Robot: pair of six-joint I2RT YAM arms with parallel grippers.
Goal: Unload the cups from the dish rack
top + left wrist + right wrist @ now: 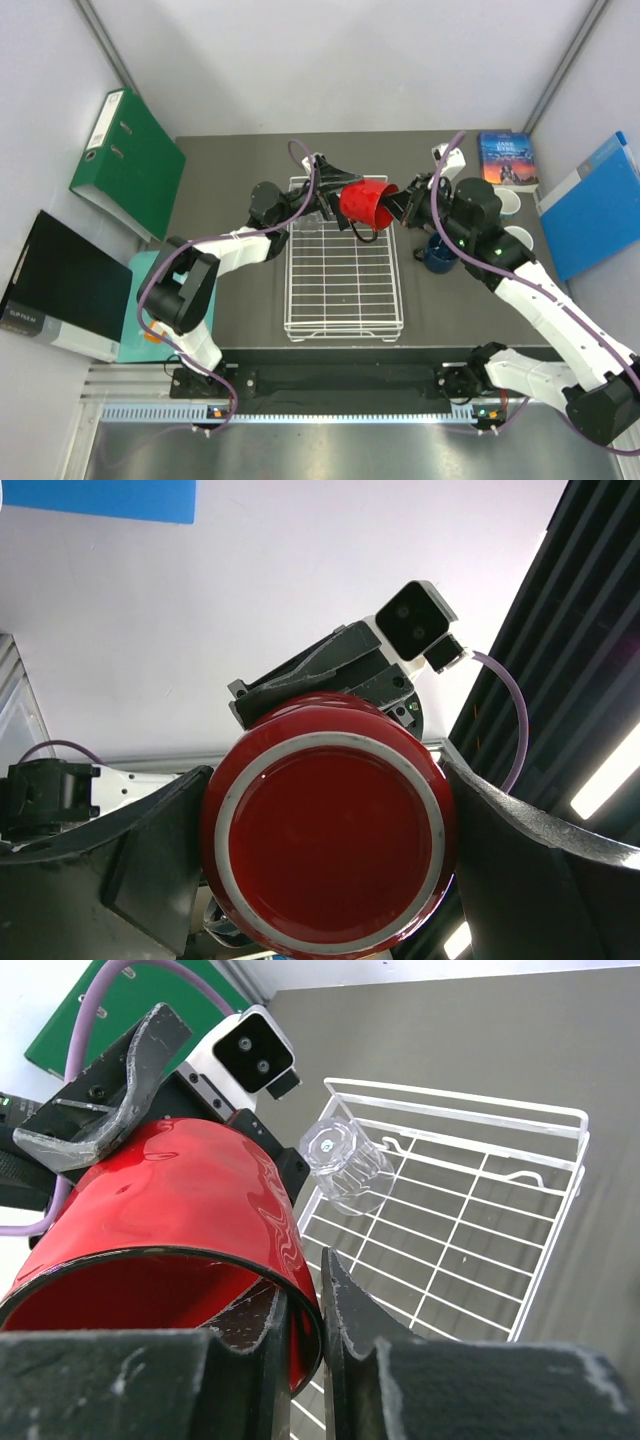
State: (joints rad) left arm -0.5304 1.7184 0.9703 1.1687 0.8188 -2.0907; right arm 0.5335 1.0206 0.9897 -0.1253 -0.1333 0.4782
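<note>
Two claws grasp one red mug [364, 203] at once, held on its side above the far end of the rack [345, 300], upper centre of the top view. Your left claw [341, 194] is clenched across the base end; your right claw [300, 1312] is pinched tight on the rim wall. A glass tumbler [345, 1168] sits inverted in the rack. A dark blue mug [437, 256] stands on the tabletop [240, 190], right of the rack.

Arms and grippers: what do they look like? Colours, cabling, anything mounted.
Both the left arm and right arm have white links with black joint housings. A purple cable loops along each. The left gripper and right gripper are black, each with two broad, scuffed fingers. Each wrist carries a white camera block with two dark lenses.
</note>
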